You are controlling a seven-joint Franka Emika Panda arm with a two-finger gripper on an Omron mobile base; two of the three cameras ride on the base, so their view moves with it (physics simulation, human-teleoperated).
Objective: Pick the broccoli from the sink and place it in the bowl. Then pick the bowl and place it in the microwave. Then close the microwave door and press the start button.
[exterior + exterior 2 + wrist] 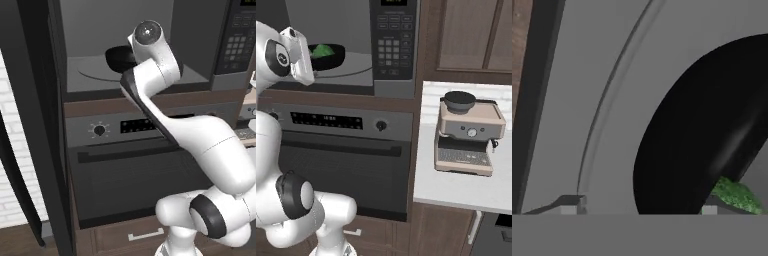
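The glossy black bowl (116, 58) (331, 56) (702, 135) stands on the grey turntable (95, 71) inside the microwave (392, 50). In it lies the green broccoli (322, 50) (737, 195). My gripper (639, 207) is open at the bowl's near rim, its fingertips (569, 205) far apart: one outside over the turntable, the other by the broccoli. In the left base view my wrist hides the hand. The microwave door (30, 125) stands swung open on the left. The sink is out of view.
The keypad panel (237, 45) sits right of the cavity. Below it is an oven (341, 150) with a knob (99, 130) and a bar handle. A coffee machine (468, 132) stands on the white counter (456, 192) at the right.
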